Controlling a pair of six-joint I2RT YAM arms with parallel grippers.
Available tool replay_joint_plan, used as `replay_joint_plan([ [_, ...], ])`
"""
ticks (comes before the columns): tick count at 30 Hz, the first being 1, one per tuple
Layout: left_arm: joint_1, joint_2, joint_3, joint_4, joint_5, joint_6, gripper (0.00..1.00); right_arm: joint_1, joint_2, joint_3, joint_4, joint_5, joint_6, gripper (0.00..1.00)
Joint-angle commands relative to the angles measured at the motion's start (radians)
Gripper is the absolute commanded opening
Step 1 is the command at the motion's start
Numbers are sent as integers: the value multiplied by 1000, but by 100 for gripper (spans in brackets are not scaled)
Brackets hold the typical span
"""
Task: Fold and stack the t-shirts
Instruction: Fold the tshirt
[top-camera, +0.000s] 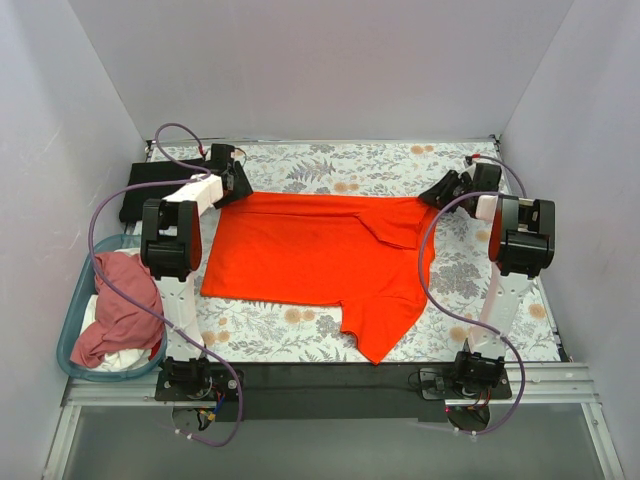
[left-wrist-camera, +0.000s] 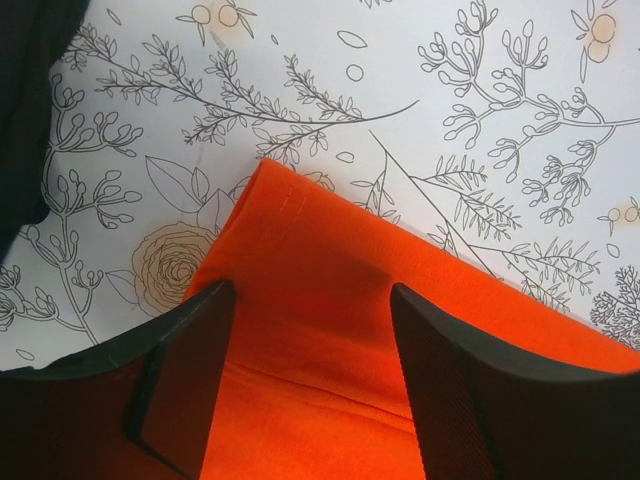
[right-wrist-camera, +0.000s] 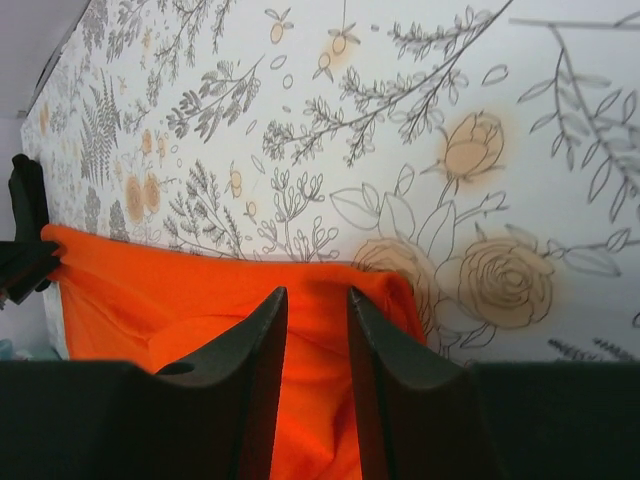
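Orange shirt (top-camera: 310, 250) lay flat on the flowered table (top-camera: 500, 300), long axis running L-R across it, and its far edge was strung between the two arms, so the coming move, prob. a fold of that far edge toward the near side, hinged on both far corners. Left gripper (top-camera: 238, 183) sat right at the far-left corner, right gripper (top-camera: 440, 190) at the far-right one, each about equally close to its own corner, neither nearer the middle. Left wrist view: fingers (left-wrist-camera: 185, 380) spread wide, straddling the orange corner, cloth lying slack between and under them, nothing pinched, so that hand was released. Right wrist view: jaws drawn in to a narrow gap w/ orange cloth showing in it and the hem bunched just past the tips. Whether it actually bit the cloth, couldn't tell. One sleeve stuck out toward the near edge, the other looked folded in on the right side. Black shirt (top-camera: 150, 185) lay at the far left, just beside the left arm. Pink shirt (top-camera: 125, 300) was heaped over a white one in the basket (top-camera: 68, 330), well apart from both grippers.
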Motion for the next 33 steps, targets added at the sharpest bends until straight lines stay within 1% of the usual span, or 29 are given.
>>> replay_joint_plan([
  [1,14,53,7,-105,-30,0,67,-25,48,65,-4,47,-49,38],
  [4,14,20,28,-102,-4,-6,71,-23,14,88,-21,13,-51,39],
  [7,11,-30,34,-102,8,-13,73,-11,-75,62,-56,15,-86,41],
  [8,8,-69,33,-100,13,-14,74,-5,-133,53,-69,21,-99,41],
  [10,0,-118,30,-100,16,-13,76,15,-191,21,-131,55,-162,44],
  [12,-16,-203,8,-102,16,-10,78,50,-279,-4,-184,111,-211,46],
  [13,-22,-233,-4,-100,16,-11,78,67,-308,-28,-228,131,-257,47],
  [14,-38,-270,-18,-97,14,-13,78,84,-363,-46,-236,153,-277,47],
  [16,-56,-367,-73,-99,5,-13,78,142,-414,-95,-288,217,-340,47],
  [17,-75,-401,-100,-100,-1,-16,78,187,-461,-106,-326,243,-363,47],
  [18,-85,-471,-154,-100,-12,-17,78,248,-483,-120,-342,304,-389,47],
  [20,-120,-540,-226,-97,-16,-26,78,314,-532,-158,-378,357,-452,45],
  [21,-136,-579,-299,-96,-23,-32,78,380,-546,-172,-389,410,-471,43],
  [23,-174,-680,-372,-90,-36,-33,78,444,-572,-198,-397,487,-526,40],
  [24,-187,-711,-415,-85,-43,-33,78,501,-574,-202,-409,510,-540,36],
  [26,-208,-796,-530,-73,-56,-31,78,550,-560,-196,-425,564,-589,33],
  [27,-214,-821,-565,-67,-62,-36,78,592,-551,-191,-447,608,-600,32],
  [28,-217,-874,-638,-47,-63,-40,78,612,-532,-188,-455,634,-609,32],
  [30,-223,-919,-696,-33,-61,-48,78,645,-514,-182,-464,680,-630,32],
  [33,-228,-985,-800,5,-75,-45,78,662,-479,-174,-464,688,-644,32],
])
